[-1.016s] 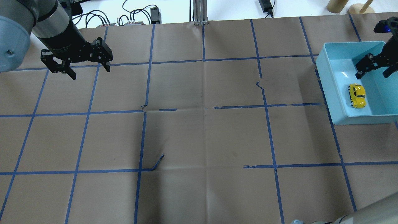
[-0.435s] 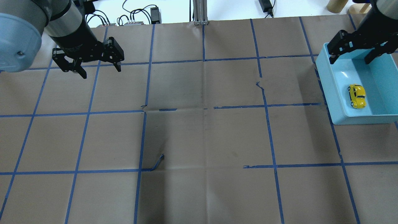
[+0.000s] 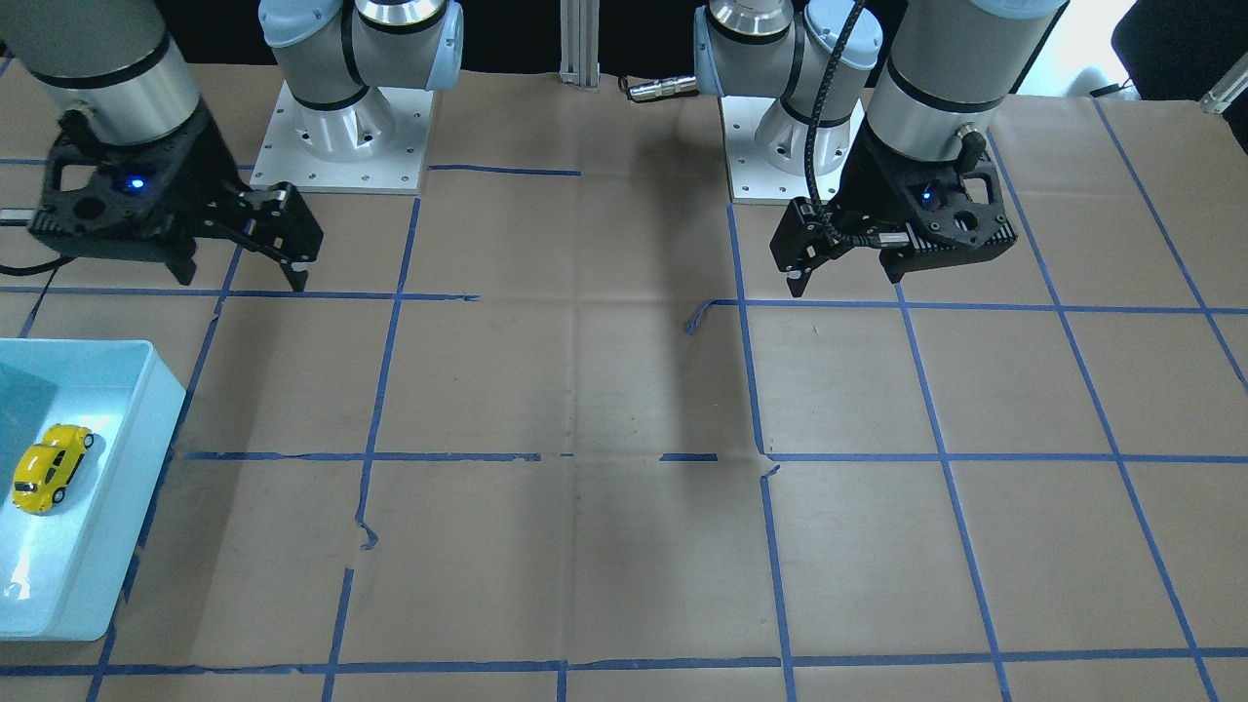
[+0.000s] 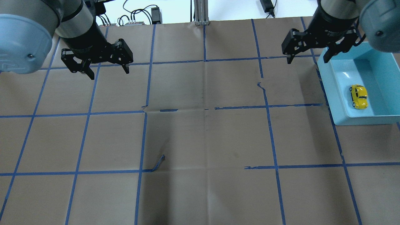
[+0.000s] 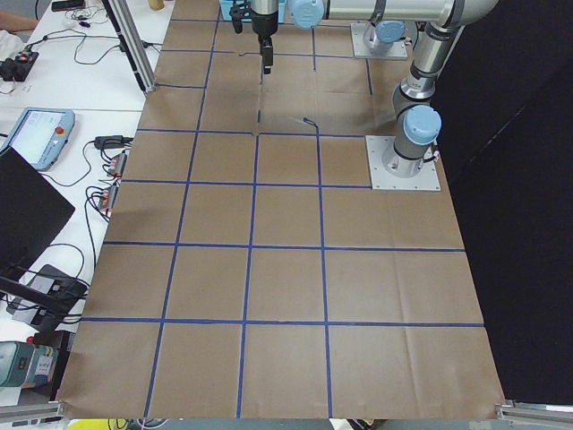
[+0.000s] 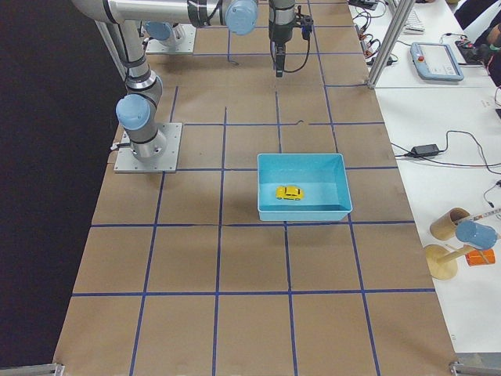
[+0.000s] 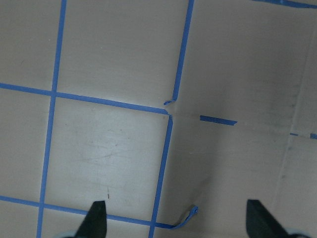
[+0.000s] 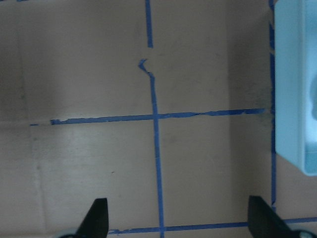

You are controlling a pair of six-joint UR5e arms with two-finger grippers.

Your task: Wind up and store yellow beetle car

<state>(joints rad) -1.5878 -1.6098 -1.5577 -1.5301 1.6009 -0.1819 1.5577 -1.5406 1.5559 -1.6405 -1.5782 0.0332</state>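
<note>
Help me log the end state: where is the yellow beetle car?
The yellow beetle car sits inside the light blue bin at the overhead view's right edge, on the robot's right side; the open right gripper hovers apart, by its far corner.

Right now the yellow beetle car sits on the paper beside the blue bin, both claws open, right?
No. The yellow beetle car lies inside the blue bin, not beside it; the overhead view shows this. The left claw and right claw are open.
</note>
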